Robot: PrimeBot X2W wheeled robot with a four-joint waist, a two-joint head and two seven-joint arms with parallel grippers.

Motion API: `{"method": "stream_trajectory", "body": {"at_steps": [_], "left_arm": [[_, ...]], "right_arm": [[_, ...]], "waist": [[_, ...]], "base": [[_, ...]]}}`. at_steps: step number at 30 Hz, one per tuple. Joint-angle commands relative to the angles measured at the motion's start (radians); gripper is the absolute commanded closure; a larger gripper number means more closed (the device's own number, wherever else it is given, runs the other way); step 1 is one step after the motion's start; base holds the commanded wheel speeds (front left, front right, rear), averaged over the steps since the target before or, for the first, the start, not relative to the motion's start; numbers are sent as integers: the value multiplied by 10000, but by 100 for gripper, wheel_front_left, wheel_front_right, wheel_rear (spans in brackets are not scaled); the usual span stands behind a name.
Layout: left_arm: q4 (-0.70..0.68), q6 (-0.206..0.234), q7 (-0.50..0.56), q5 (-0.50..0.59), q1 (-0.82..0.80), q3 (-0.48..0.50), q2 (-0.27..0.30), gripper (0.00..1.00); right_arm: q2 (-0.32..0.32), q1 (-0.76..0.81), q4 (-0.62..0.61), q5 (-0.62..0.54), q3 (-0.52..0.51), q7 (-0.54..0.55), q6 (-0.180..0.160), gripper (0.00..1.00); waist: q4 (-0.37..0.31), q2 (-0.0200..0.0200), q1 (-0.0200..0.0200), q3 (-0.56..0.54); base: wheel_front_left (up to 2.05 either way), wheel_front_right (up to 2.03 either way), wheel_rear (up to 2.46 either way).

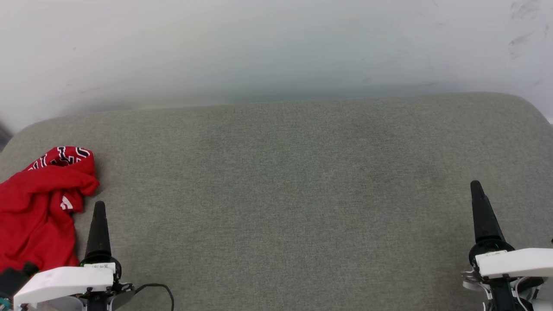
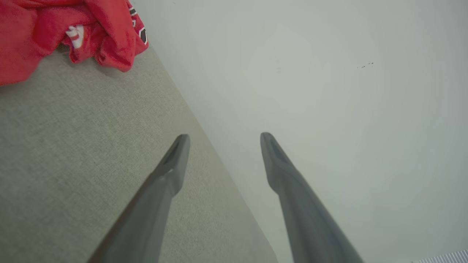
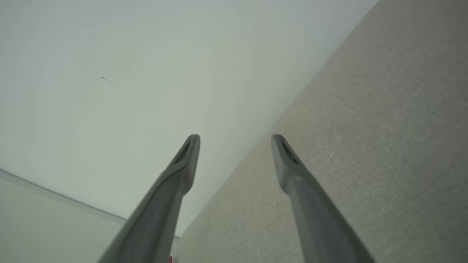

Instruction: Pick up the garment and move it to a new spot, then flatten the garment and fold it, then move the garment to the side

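The bright red, thin-fabric jersey (image 1: 41,211) lies in a crumpled heap at the far left end of the grey-green woven cloth surface (image 1: 281,194), and nothing has hold of it. Black white-outlined lettering (image 1: 65,156) curls over the top fold of the heap, and a small white patch peeks out on its right flank. In the head view, one long dark finger (image 1: 98,229) of the left arm points up the picture just beside the heap's right edge, with a gap of bare cloth between them.

From the left wrist view, the left gripper (image 2: 223,140) stands with its jaws spread wide and nothing between them. The jersey sits bunched at that view's top left corner, well clear of the fingertips, and the surface's edge runs diagonally beneath the gripper with pale wall (image 2: 347,109) beyond.

Over on the other side, the right gripper (image 3: 236,140) is likewise spread wide and empty, poised over the surface's right part. In the head view its dark finger (image 1: 484,216) rises at the lower right, well apart from the jersey, with a long stretch of cloth between the two arms.
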Motion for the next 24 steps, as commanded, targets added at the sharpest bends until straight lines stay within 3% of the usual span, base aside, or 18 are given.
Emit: {"method": "stream_trajectory", "body": {"at_steps": [1, 11, 21, 24], "left_arm": [[-524, 123, -126, 744, -156, 0, 26, 0], [-2175, 1227, -465, 3182, 64, -1139, 28, 0], [-3036, 1266, -772, 4713, 369, -1932, 31, 0], [-3105, 1009, -862, 4971, 481, -2150, 30, 0]], "right_arm": [[-8, -166, -408, -763, 91, -139, 18, 0], [-7, -181, -1474, -3743, 518, -479, 19, 0], [-5, -64, -1965, -5626, 867, -789, 20, 0], [-4, -20, -2023, -6111, 938, -872, 21, 0]], "waist": [[-1, 0, 0, 24], [12, 0, 0, 118], [-5, 0, 0, 155], [-12, 0, 0, 173]], "base": [[0, 0, 0], [0, 0, 0], [0, 0, 0], [0, 0, 0]]}}
